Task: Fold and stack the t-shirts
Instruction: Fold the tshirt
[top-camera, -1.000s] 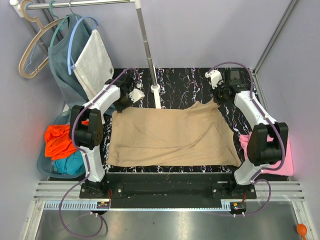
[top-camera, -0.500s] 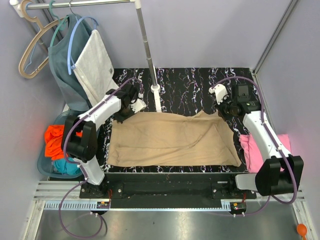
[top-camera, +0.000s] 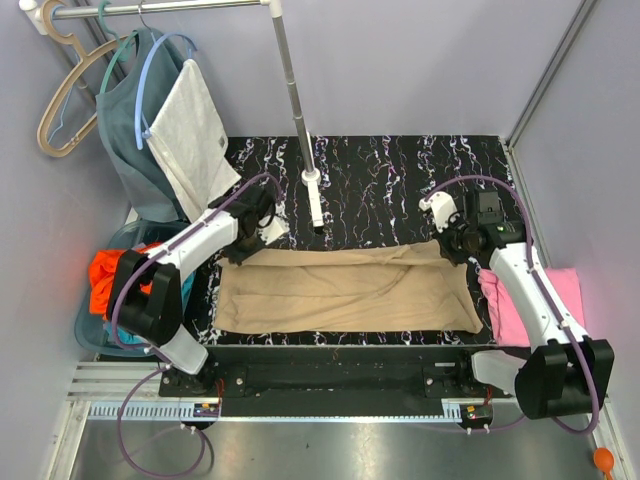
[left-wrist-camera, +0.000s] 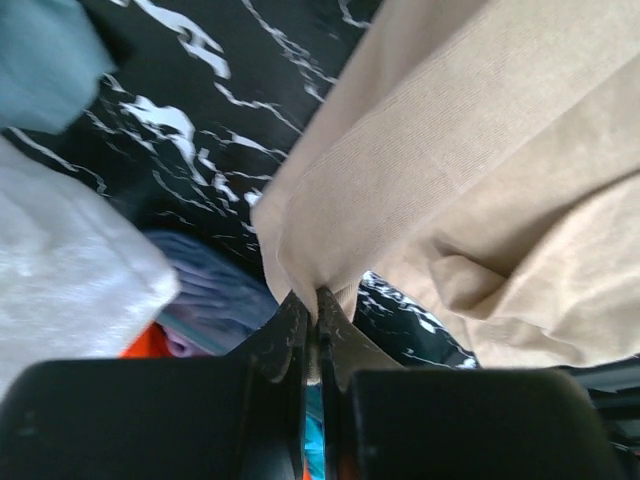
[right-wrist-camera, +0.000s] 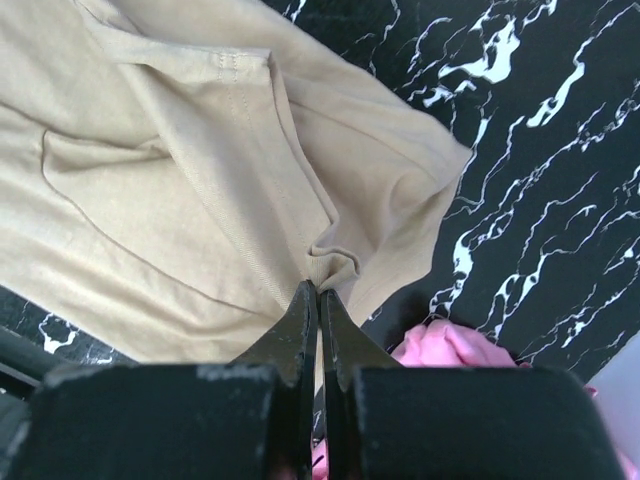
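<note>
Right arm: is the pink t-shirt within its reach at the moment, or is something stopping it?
Probably not yet. The pink t-shirt lies close beside that arm, but the right gripper is shut on an edge of the tan t-shirt and would have to let go first.

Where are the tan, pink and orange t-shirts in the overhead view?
tan t-shirt (top-camera: 350, 295): top external view, middle of the spread cloth.
pink t-shirt (top-camera: 570, 298): top external view, its bare outer edge.
orange t-shirt (top-camera: 104, 283): top external view, its bunched middle.
</note>
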